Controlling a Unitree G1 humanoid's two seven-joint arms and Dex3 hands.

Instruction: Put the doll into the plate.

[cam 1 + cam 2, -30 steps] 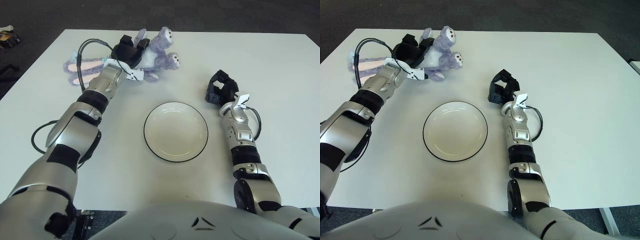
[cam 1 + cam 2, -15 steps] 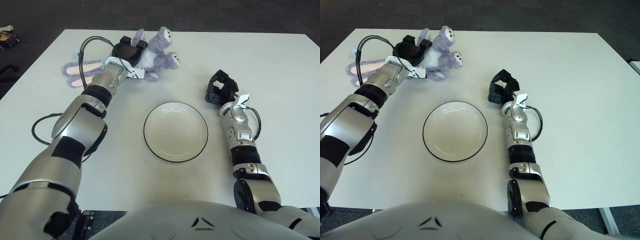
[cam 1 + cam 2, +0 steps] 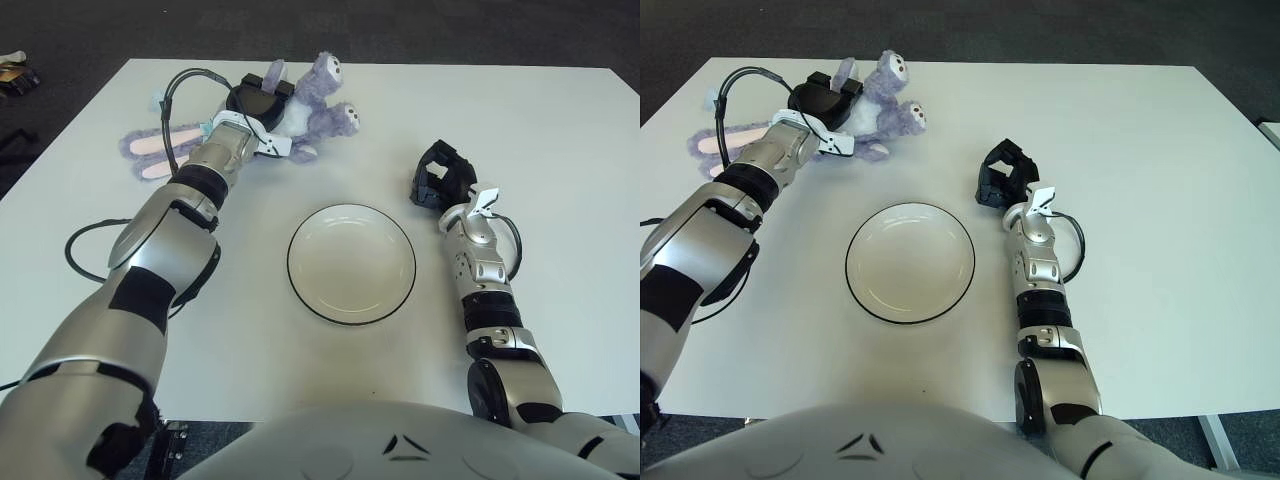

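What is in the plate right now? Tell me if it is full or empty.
Empty. The plate shows only its bare pale inside. The doll lies on the table beyond it, under the left hand; the right hand is beside the plate.

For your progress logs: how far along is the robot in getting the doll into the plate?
Done: the left hand has reached the purple doll at the table's far side. In hand: securing a grasp. Left: lifting and carrying it to the plate, which holds nothing. The right hand shows right of the plate.

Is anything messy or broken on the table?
Nothing looks broken or spilled. The purple doll lies sprawled at the table's far left, under the left robot hand. The plate sits flat and bare. The right robot hand shows beside the plate's right.
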